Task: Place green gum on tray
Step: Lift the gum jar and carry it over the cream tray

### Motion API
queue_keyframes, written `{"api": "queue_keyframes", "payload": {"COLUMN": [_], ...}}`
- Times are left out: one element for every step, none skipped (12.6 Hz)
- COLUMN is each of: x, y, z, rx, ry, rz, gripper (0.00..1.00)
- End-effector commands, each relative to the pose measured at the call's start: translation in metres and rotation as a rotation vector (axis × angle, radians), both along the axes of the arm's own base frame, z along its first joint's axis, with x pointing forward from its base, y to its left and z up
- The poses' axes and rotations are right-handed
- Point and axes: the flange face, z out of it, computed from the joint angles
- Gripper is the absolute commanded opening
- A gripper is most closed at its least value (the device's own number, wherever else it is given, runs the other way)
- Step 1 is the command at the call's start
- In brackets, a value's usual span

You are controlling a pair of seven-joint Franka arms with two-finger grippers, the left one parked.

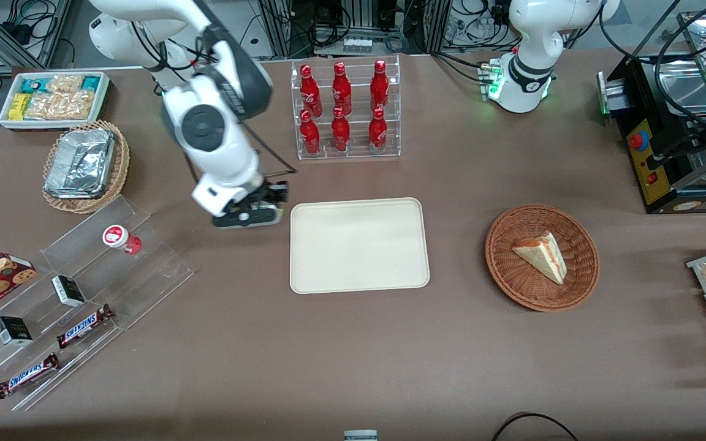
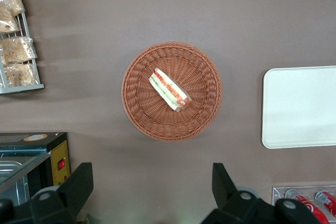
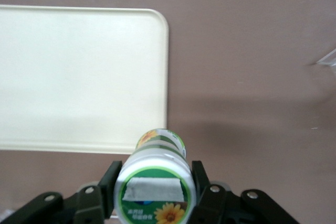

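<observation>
The gripper (image 3: 155, 192) pinches the green gum (image 3: 156, 179) by its sides, lid upward, so the bottle can be set down upright. It hangs above the bare table just beside the tray (image 1: 359, 245), toward the working arm's end, not yet over it

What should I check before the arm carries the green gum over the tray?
1. Gum held: ok, gripper is shut on the green gum.
2. Gum upright: ok, lid faces the wrist camera.
3. Tray free: ok, nothing lies on it.
4. Gripper over tray: not ok, it hangs beside the tray's edge, above the table.
5. Path: ok, nothing stands between gripper and tray.
</observation>
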Motion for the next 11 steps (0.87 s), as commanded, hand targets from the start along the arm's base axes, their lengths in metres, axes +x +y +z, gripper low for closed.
{"api": "queue_keyframes", "payload": {"x": [0.016,0.020,0.022,0.022,0.025,0.024,0.027,0.027,0.029,0.029,0.031], "y": [0.053,0.069,0.087,0.105,0.117,0.129,0.137,0.146,0.157,0.165,0.168], "z": [-0.016,-0.025,-0.035,-0.048,-0.057,-0.072,-0.082,-0.093,-0.101,-0.111,-0.119], "rx": [0.018,0.016,0.015,0.010,0.015,0.016,0.032,0.040,0.041,0.032,0.025], "ry": [-0.028,-0.035,-0.041,-0.046,-0.058,-0.066,-0.086,-0.098,-0.105,-0.112,-0.116], "rz": [-0.106,-0.135,-0.166,-0.187,-0.210,-0.226,-0.238,-0.244,-0.257,-0.254,-0.259], "gripper": [0.00,0.00,0.00,0.00,0.00,0.00,0.00,0.00,0.00,0.00,0.00]}}
